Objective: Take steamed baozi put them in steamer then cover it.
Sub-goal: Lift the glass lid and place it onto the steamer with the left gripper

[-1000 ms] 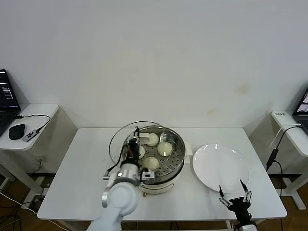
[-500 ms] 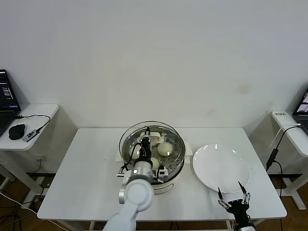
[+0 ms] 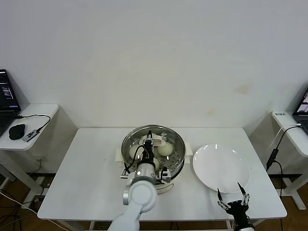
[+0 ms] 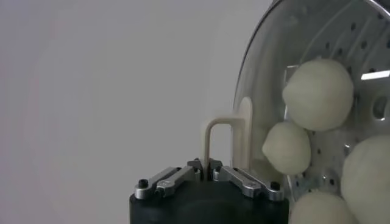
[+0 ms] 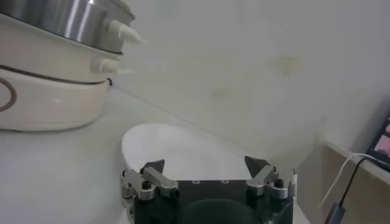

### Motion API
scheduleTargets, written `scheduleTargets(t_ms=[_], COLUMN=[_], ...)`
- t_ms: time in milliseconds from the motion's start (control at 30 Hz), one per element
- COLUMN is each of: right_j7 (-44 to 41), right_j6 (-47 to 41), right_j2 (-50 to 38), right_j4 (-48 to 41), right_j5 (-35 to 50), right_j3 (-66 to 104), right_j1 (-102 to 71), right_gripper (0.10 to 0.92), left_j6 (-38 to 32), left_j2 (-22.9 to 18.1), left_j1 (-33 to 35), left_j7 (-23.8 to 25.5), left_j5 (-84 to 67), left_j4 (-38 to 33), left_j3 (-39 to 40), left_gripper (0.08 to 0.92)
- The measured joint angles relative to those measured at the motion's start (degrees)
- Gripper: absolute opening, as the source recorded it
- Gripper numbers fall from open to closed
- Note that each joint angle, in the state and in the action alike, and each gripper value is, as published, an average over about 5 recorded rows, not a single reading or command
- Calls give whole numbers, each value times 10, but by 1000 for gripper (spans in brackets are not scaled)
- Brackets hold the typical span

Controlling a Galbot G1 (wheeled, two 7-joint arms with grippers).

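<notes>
The steamer (image 3: 176,166) stands mid-table, a shiny steel pot on a cream-white base. Several cream-white baozi (image 3: 165,149) lie on its perforated tray. The glass cover (image 3: 171,138) is over the pot's mouth, about centred; I cannot tell if it rests on the rim. My left gripper (image 3: 149,142) is shut on the cover's cream-white bar handle (image 4: 208,141). The left wrist view shows the gripper (image 4: 207,164) and the baozi (image 4: 318,92) through the glass (image 4: 268,55). My right gripper (image 3: 233,201) is open and empty near the table's front edge, also seen in its wrist view (image 5: 205,164).
A flat white plate (image 3: 221,166) lies right of the steamer, bare, and shows in the right wrist view (image 5: 183,146) with the steamer's base (image 5: 49,91). Side tables stand at far left (image 3: 29,120) and far right (image 3: 293,130) with a laptop, a mouse and cables.
My left gripper has carried the cover to the right, from over the steamer's left side to centred over the pot. The right gripper has sunk slightly towards the front edge.
</notes>
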Motion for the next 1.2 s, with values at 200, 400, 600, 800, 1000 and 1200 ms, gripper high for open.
scheduleTargets(t_ms=[200, 400, 600, 800, 1000, 1200], right_j7=[0, 0, 0, 0, 0, 0], right_j6=[1, 3, 5, 5, 5, 5], right_j2=[1, 1, 1, 2, 3, 5], right_j4=[0, -1, -2, -3, -3, -1], right_j5=[-2, -2, -4, -6, -8, -11], right_j3=[-2, -2, -3, -4, -6, -7], right_j1=[-1, -2, -2, -1, -2, -4], right_gripper=[823, 823, 823, 823, 823, 823], left_j6=[-1, -2, -1, 0, 0, -3], left_j2=[-2, -5, -7, -6, 1, 12], left_j1=[1, 0, 3, 10, 19, 38], left_j7=[0, -2, -5, -10, -15, -23], left_j5=[2, 2, -1, -9, -19, -33], left_j4=[4, 11, 11, 4, -10, -42], left_j3=[0, -1, 0, 6, 9, 14], left_gripper=[144, 143, 143, 235, 408, 581])
